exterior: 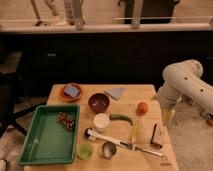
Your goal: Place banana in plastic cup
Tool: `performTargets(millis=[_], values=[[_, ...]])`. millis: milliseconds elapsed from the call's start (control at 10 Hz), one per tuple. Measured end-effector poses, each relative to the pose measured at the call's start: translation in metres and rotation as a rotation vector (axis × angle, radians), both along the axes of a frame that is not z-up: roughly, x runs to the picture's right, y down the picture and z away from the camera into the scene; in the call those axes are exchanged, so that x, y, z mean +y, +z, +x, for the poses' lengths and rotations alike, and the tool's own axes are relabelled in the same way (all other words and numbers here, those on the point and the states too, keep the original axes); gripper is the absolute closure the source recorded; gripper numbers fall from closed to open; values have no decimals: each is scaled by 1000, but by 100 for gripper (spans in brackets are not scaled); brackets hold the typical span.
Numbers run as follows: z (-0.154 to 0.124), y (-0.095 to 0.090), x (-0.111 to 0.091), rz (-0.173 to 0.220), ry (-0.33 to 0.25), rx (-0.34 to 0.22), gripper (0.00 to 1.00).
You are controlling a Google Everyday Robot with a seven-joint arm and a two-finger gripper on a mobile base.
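Wooden table (145, 92) before dark cabinets (100, 55). Grapes (66, 120) in green tray (42, 142) at left edge; plastic cup (85, 150) near front edge, banana (134, 131) lying apart; gripper (168, 116) spread, empty, at right edge.

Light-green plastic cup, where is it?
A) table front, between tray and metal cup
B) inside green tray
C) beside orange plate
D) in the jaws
A: the plastic cup stands near the front of the table, between the green tray and the metal cup; the gripper hangs empty off the table's right side.

Pale yellow banana (134, 133) lying flat, well right of upright lt-green plastic cup (85, 151).
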State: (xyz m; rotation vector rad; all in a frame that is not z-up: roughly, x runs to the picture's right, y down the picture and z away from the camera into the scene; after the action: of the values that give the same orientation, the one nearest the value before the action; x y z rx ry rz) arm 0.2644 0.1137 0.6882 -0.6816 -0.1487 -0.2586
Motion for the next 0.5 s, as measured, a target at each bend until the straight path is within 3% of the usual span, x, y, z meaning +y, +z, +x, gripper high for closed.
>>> performTargets(millis=[300, 400, 500], values=[[-20, 6, 6, -77, -240, -280, 20], [-24, 7, 10, -86, -331, -394, 20], [-26, 7, 13, -89, -391, -461, 20]])
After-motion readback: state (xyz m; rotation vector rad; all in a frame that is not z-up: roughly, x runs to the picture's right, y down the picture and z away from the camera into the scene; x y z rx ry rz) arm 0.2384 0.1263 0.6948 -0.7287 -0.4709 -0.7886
